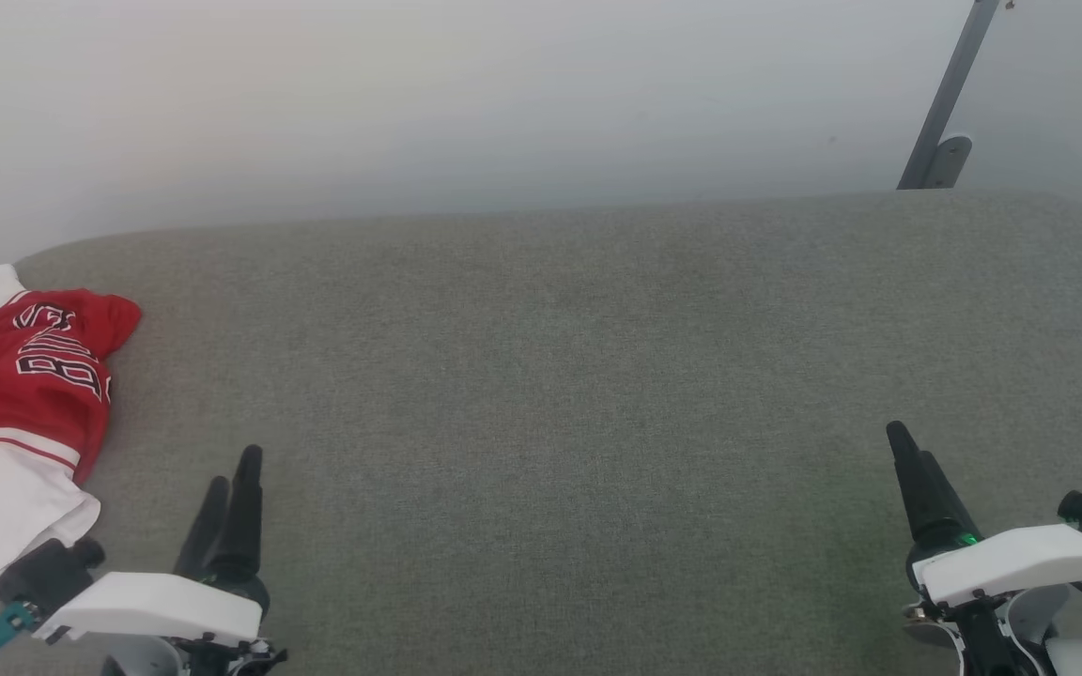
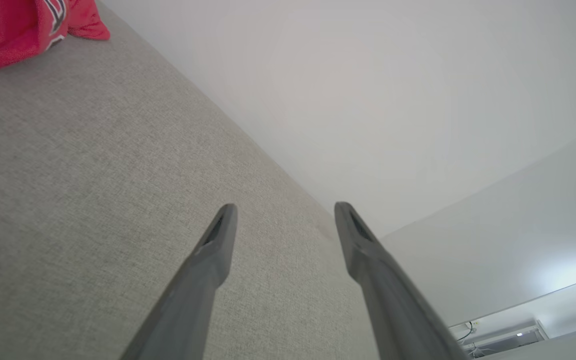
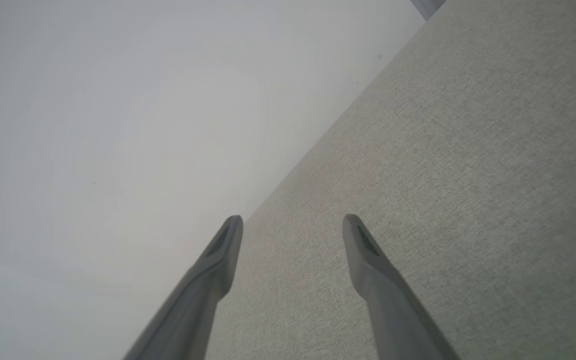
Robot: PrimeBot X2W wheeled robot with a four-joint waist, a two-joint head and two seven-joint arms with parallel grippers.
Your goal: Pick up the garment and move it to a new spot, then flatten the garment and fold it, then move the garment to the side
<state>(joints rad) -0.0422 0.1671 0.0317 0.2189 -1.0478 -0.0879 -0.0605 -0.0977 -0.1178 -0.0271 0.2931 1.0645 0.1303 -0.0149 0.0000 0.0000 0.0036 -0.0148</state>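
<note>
Nearest, the left gripper (image 1: 233, 469) stands just to the right of the garment's near white hem. Its fingers are spread apart with nothing between them. The right gripper (image 1: 907, 441) is well apart from the garment, far off to its right, fingers likewise parted and empty.

The garment (image 1: 20, 394) lies crumpled at the left end of the grey desk (image 1: 550, 376). It is red cloth with black lettering uppermost and a white part toward the near side, and the picture's left edge cuts part of it off.

It is probably very light, limp and a bit slick, so it will sag and trail from any single pinch and will not hold a shape. A raised fold is the easiest place to bite. The red ridge on its right side looks best, or the white hem closest to the left gripper. Pinching two layers risks lifting it as a bundle.

Beyond the garment are the desk's far edge, a pale wall (image 1: 503, 94) and a slanting metal post (image 1: 950, 94).

Count: one garment, two grippers, four fingers, one desk, one post.
</note>
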